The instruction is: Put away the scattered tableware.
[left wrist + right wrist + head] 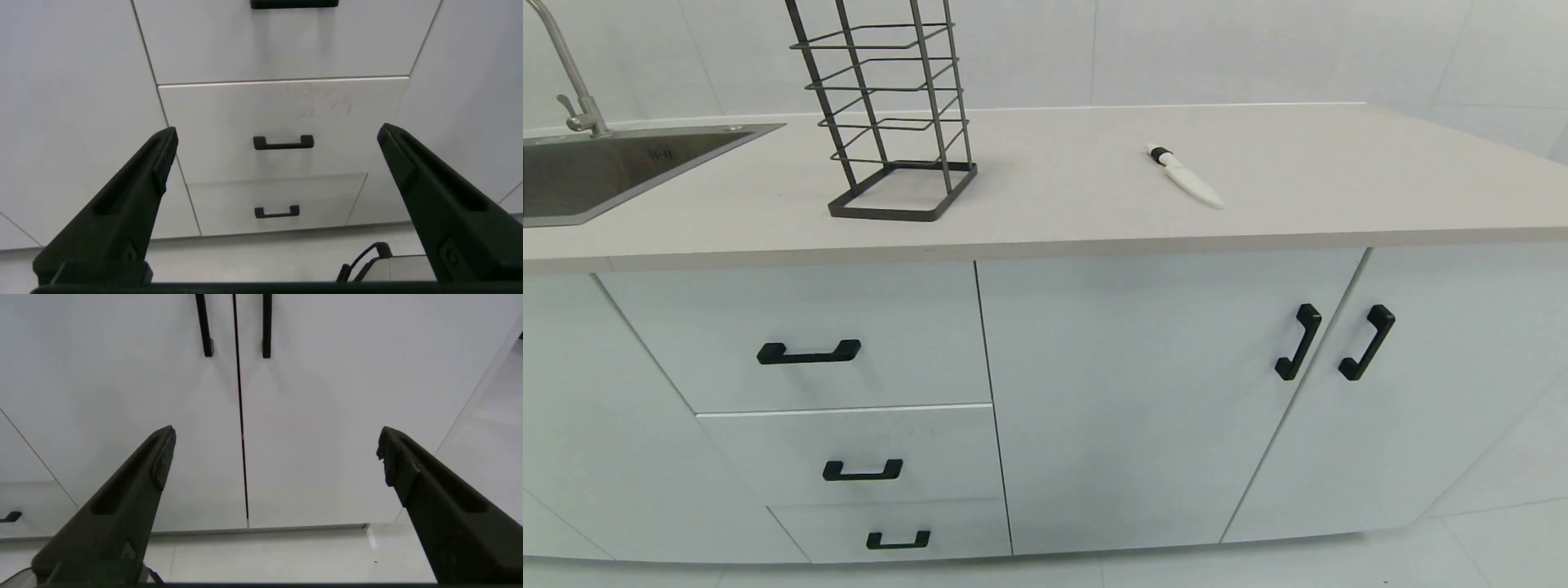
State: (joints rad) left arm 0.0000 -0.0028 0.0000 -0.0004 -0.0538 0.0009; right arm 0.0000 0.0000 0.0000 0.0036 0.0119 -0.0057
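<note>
A white knife [1183, 175] with a black band at its handle lies on the pale countertop [1258, 163], right of centre. A black wire rack [890, 114] stands upright on the counter, left of the knife. My left gripper [278, 143] is open, held well above counter height, facing the drawer fronts [282, 122]. My right gripper [274, 441] is open too, facing the two cabinet doors [237, 416] with nothing between its fingers.
A steel sink [605, 167] with a tap [576, 90] is set into the counter's far left. Below are three drawers with black handles [809, 353] and two doors with vertical black handles [1298, 341]. Pale tiled floor runs along the cabinet base.
</note>
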